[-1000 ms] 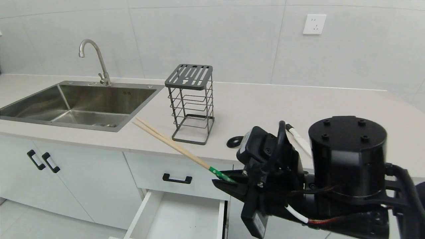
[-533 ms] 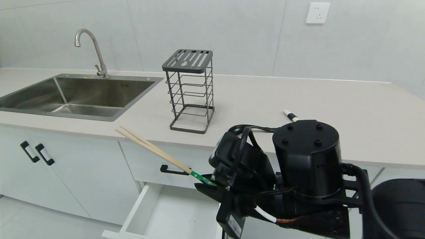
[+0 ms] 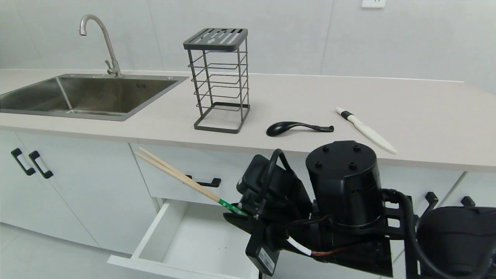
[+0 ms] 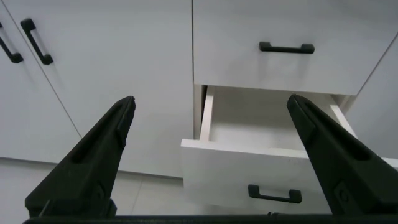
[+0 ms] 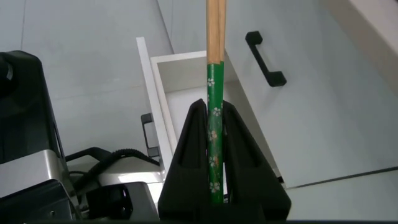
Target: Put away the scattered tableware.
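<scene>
My right gripper [image 3: 237, 212] is shut on the green-tipped ends of a pair of wooden chopsticks [image 3: 176, 177]. They slant up toward the left, in front of the cabinet and above the open white drawer [image 3: 154, 233]. In the right wrist view the gripper [image 5: 214, 168] clamps the chopsticks [image 5: 216, 37] over that drawer [image 5: 163, 93]. On the counter lie a black spoon [image 3: 295, 127] and a white knife [image 3: 367, 131]. My left gripper [image 4: 211, 155] is open, low before the cabinets, facing the drawer [image 4: 206, 121], with nothing between its fingers.
A dark wire rack [image 3: 219, 79] stands on the counter left of the spoon. A steel sink [image 3: 81, 95] with a faucet [image 3: 102, 40] is at the far left. Closed cabinet doors and drawers with black handles [image 3: 205, 182] flank the open drawer.
The head camera has dropped and tilted, shifting the whole picture. Against the counter, my right gripper has moved the chopsticks only a little, still above the open drawer.
</scene>
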Tool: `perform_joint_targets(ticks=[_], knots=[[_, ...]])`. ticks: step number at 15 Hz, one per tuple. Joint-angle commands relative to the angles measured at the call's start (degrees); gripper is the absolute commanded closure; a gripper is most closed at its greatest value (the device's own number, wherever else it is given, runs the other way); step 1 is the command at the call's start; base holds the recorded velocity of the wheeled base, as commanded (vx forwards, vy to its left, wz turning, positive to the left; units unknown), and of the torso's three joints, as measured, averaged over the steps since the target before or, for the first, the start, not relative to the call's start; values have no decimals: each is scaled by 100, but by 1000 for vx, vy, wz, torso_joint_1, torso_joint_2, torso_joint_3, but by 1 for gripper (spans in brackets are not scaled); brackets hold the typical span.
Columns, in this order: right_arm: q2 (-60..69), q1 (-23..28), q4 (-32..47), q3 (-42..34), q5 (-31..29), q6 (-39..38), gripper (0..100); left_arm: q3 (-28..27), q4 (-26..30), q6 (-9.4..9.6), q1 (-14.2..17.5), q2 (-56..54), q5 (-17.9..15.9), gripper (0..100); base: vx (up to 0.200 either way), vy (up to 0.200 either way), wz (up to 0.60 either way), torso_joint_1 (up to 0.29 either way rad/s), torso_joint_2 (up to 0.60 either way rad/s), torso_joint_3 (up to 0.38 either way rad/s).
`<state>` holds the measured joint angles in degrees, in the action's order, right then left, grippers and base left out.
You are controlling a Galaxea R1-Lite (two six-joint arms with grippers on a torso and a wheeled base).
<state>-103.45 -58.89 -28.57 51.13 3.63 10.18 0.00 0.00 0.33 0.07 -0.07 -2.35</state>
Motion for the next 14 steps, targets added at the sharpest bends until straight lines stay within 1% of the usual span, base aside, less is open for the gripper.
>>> perform_joint_targets(ticks=[1, 5, 7, 11, 14], knots=[[-105, -35, 1, 82, -3, 2, 100, 0, -9, 2, 1, 7, -2, 0, 0, 0, 0, -242, 432, 198], [-228, -35, 45, 187, -3, 10, 100, 0, -9, 2, 1, 7, -2, 0, 0, 0, 0, -252, 353, 137], [-316, -26, 63, 169, -21, 98, 100, 0, -9, 2, 1, 7, -2, 0, 0, 0, 0, -164, 249, 112], [-554, 115, 186, 205, -64, 652, 100, 0, 0, 2, 1, 7, -2, 0, 0, 0, 0, -30, 181, 49], [-782, 220, 256, 205, -258, 705, 100, 0, 0, 2, 1, 7, -2, 0, 0, 0, 0, 3, 34, 31]])
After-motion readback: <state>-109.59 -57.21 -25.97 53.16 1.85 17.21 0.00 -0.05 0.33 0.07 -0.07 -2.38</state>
